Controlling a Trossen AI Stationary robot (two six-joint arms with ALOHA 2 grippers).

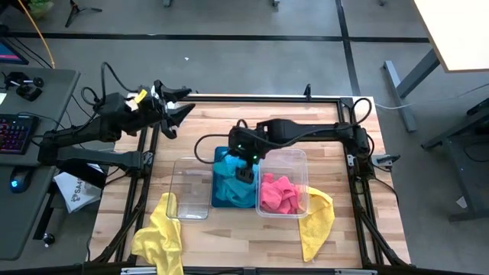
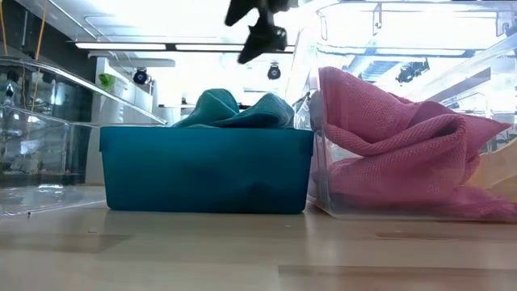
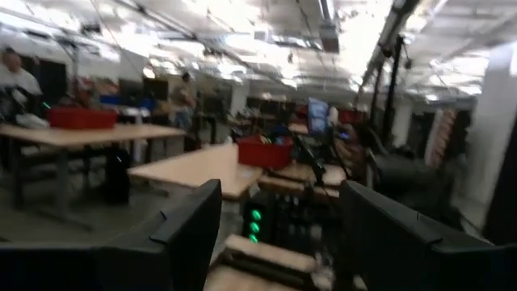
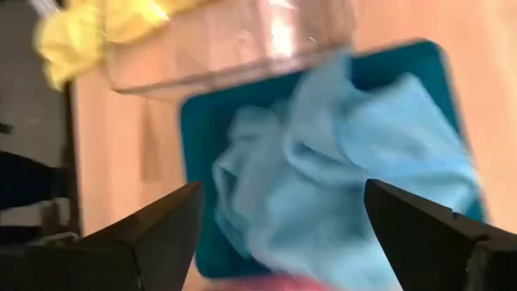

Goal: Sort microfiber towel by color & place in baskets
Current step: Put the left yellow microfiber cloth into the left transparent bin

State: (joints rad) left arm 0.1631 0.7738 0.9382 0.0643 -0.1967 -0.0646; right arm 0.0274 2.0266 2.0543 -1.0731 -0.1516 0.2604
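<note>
The right gripper [image 1: 244,169] hangs spread and empty above the teal basket [image 1: 218,200]. 2 yellow towels [image 1: 158,237] remain: light, floppy; pinch a raised fold.

My right dark six-joint arm reaches in from the right edge of the table, elbow bent, wrist turned down near the table's middle. Its two-finger end effector [image 1: 244,169] hangs above the surface, pointing downward, with the two dark fingers [image 4: 153,234] spread wide apart and nothing between them. My left arm rests back at the table's far left corner, held high above the edge; its end effector [image 1: 177,117] points level toward the middle, fingers [image 3: 190,234] parted and empty.
</note>
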